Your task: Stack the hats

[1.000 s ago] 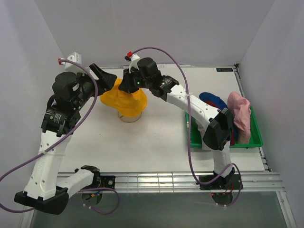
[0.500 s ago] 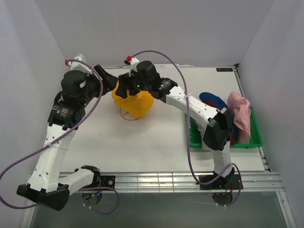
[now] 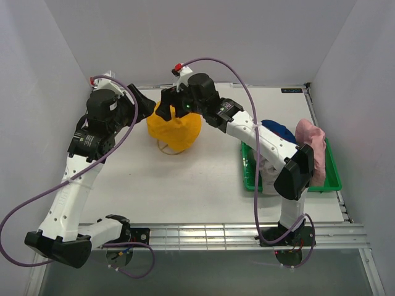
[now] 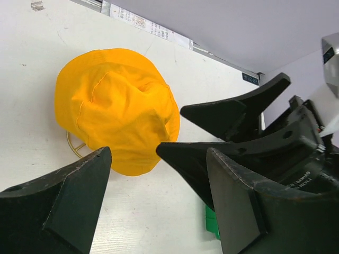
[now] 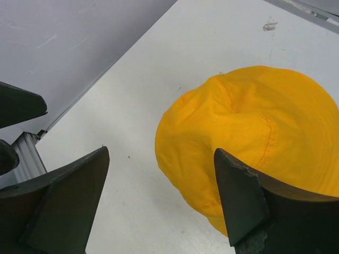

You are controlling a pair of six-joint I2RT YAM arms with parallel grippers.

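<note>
Top view: yellow hat sits domed on wire stand, far part of table, abt 11 o'clock from table centre; L gripper just beside hat at its 10 o'clock, fingers spread wide, nothing in them; R gripper over hat's 12 o'clock edge, fingers apart, holding nothing; contact w/ cloth can't tell; tray at table's 3 o'clock side; pink hat draped over its right part; blue hat at its 12 o'clock end, partly behind R arm.

L wrist view: own fingers wide, empty; yellow hat at 10 o'clock of frame, crown dented, brim drooping; bit of stand shows under hat at its 7 o'clock; R gripper comes in from 3 o'clock, two black fingers splayed, tips close to hat's 3–4 o'clock brim, touching or not unclear; sliver of tray at 6 o'clock.

R wrist view: own fingers wide, gripping nothing; yellow hat at 3 o'clock of frame, on table; right-hand finger overlaps hat's lower brim in frame, contact unclear; L gripper tips at 9 o'clock edge, apart from hat.
</note>
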